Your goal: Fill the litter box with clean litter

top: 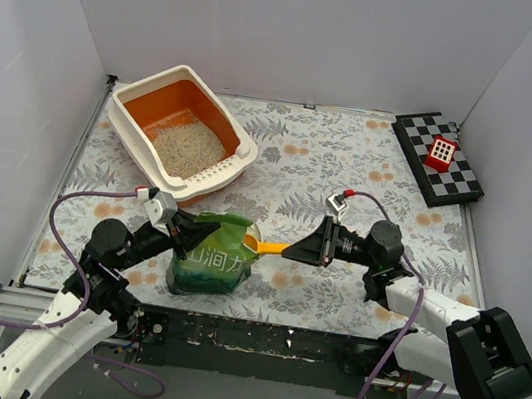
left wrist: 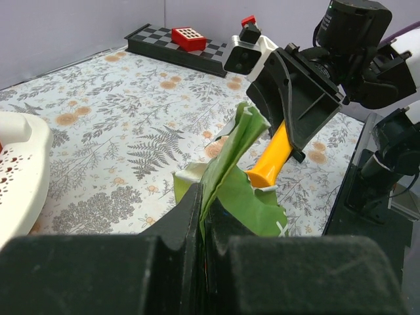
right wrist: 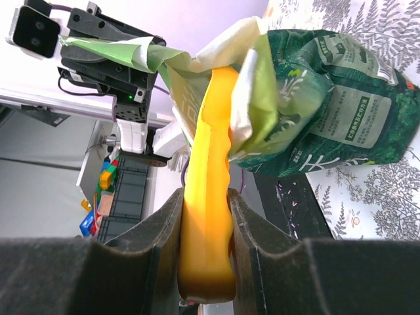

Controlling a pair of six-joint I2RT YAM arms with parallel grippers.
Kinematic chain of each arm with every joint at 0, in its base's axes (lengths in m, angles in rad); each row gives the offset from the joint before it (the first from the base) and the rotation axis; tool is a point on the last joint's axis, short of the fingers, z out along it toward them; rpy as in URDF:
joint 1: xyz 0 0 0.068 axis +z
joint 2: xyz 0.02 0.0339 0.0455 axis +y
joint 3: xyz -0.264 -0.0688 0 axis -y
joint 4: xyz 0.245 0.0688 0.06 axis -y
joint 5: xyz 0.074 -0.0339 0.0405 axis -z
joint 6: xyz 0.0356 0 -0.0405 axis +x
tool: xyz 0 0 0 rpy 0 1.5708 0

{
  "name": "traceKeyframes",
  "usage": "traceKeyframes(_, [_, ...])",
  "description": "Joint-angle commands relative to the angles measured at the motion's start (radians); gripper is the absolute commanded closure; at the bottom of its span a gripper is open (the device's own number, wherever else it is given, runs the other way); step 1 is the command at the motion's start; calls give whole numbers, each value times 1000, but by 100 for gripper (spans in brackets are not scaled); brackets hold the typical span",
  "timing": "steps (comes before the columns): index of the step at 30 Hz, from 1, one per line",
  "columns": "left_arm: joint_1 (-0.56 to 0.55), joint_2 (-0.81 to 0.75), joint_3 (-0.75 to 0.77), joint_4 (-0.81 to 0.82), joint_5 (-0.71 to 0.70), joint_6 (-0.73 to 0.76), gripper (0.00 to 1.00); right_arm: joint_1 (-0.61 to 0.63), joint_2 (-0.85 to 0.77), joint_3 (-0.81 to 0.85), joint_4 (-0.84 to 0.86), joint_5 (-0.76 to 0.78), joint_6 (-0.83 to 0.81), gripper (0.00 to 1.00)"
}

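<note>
Left pincer (top: 178, 231) (left wrist: 202, 197) is clamped tight on the top edge of the green bag (top: 210, 267) (left wrist: 230, 164) (right wrist: 328, 85), the plastic pinched flat between its fingers, and the mouth is held up and open. Across from it, the right pincer (top: 298, 250) (right wrist: 207, 210) grips the handle of the yellow scoop (top: 264, 247) (left wrist: 270, 161) (right wrist: 210, 131). The fingers press on both sides of the handle, and the scoop's far end pokes into the bag's mouth.

The bag stands upright on the floral desk (top: 353, 163), low and centre in the top view, right between the two arms.

Up in the upper left of that frame sits the litter box (top: 204, 180) (left wrist: 26, 170), close to the bag. A patch of pale litter (top: 189, 145) lies in its orange basin, with orange showing around it.

Far upper right, a checkered board (top: 452, 178) (left wrist: 164, 46) carries a small red block (top: 441, 152) (left wrist: 188, 38).
</note>
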Motion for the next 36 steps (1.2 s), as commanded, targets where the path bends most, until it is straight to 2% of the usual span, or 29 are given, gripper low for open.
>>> traceKeyframes(1, [4, 6, -4, 43, -10, 8, 100, -73, -100, -42, -32, -49, -5, 99])
traceKeyframes(15, [4, 20, -8, 43, -7, 8, 100, -219, -315, -89, -289, -70, -33, 99])
traceKeyframes(36, [4, 16, -6, 39, -28, 8, 100, -352, -594, -149, -459, -110, 26, 99])
